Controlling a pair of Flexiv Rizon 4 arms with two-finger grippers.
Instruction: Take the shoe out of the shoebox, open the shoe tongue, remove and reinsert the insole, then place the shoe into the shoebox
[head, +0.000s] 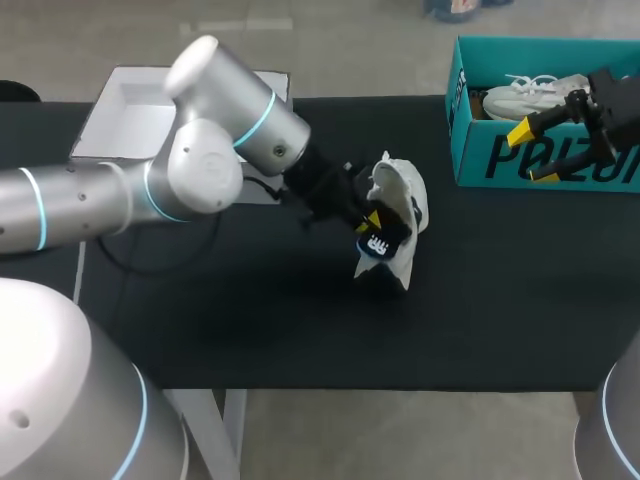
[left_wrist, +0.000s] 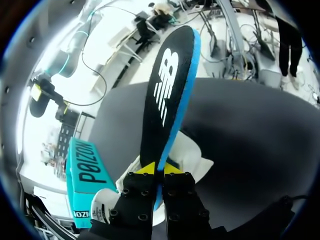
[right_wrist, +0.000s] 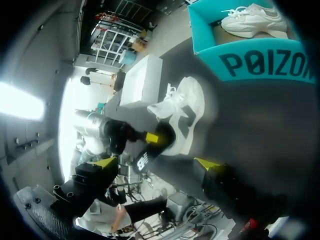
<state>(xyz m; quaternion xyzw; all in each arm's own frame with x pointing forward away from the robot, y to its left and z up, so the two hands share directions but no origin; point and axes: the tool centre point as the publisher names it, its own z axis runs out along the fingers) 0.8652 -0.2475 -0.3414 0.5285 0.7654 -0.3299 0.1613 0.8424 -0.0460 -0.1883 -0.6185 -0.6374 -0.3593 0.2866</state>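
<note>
Item: low white sneaker with a dark side emblem (head: 405, 195). Located near the middle of the black table top (head: 300, 320), between the two boxes and well apart from both. Tipped over on its side in the right wrist view.

Item: black foam insole with a blue edge and white printed logo (left_wrist: 167, 95). Pinched at one end between the yellow tips of the left gripper (left_wrist: 159, 169), jaws pressed close on it from both sides. Extending straight out ahead of the fingers, printed face showing. Held right against the sneaker; whether the gripped end sits inside the shoe's opening cannot be told.

Item: teal cardboard shoebox with dark lettering (head: 500, 160). Placed at the far right of the table, open at the top. Contains a second white lace-up sneaker (head: 530, 95), lying flat inside.

Item: white rectangular box lid (head: 130, 125). Placed at the far left edge of the table, hollow side up, partly hidden behind the left arm.

Item: right gripper (head: 532, 152). Positioned in front of the shoebox's lettered wall, jaws spread wide, nothing between them.
</note>
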